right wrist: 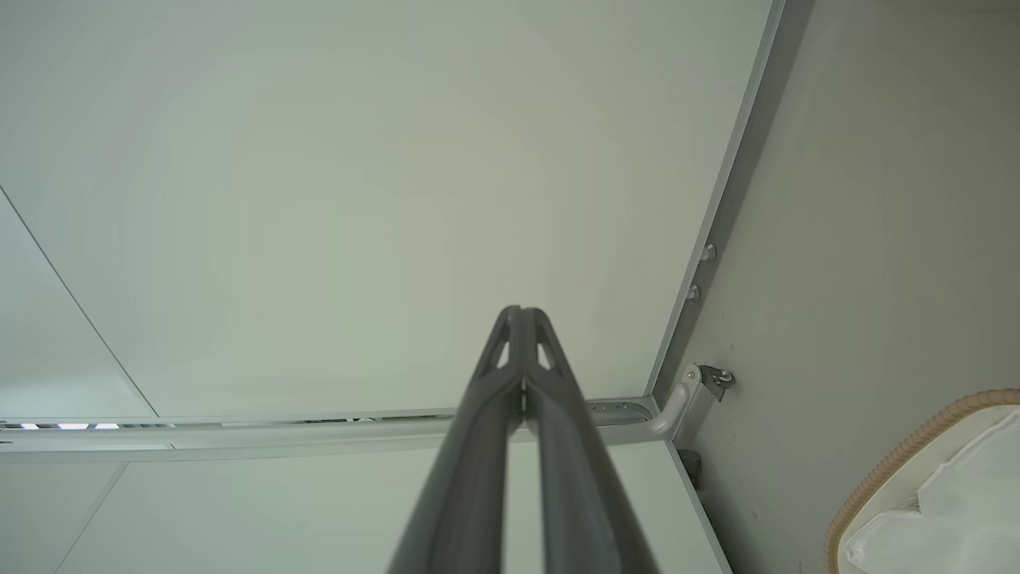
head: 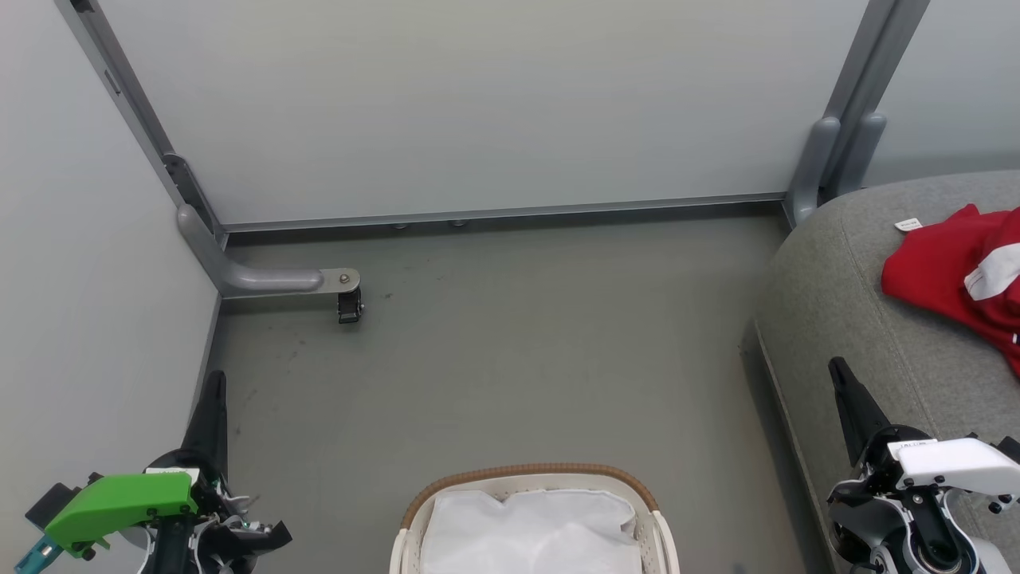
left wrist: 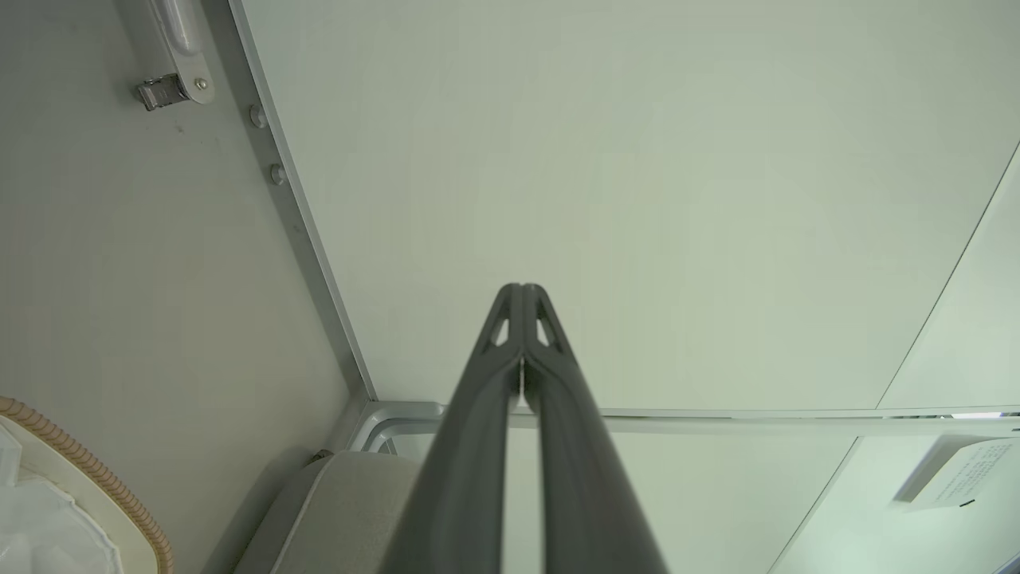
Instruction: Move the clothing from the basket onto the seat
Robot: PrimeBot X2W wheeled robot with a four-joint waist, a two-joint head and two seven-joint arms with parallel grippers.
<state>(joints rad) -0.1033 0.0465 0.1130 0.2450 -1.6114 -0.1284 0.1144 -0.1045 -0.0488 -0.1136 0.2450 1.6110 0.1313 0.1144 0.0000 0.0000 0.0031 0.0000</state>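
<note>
The red clothing (head: 960,275) with a white stripe lies on the grey seat (head: 845,295) at the right edge of the head view. The white basket (head: 532,474) with its brown rim stands on the floor at the bottom centre, and its white liner (head: 534,530) is what shows inside. My left gripper (head: 215,381) is at the lower left, shut and empty, its fingers pressed together in the left wrist view (left wrist: 522,288). Over the seat's front edge at the lower right is my right gripper (head: 837,368), also shut and empty, tips touching in the right wrist view (right wrist: 522,311).
Pale partition panels (head: 478,104) close off the back and left. A grey metal foot with a black caster (head: 349,304) juts onto the grey floor (head: 518,343) at the back left. A second panel post (head: 837,159) stands by the seat's far corner.
</note>
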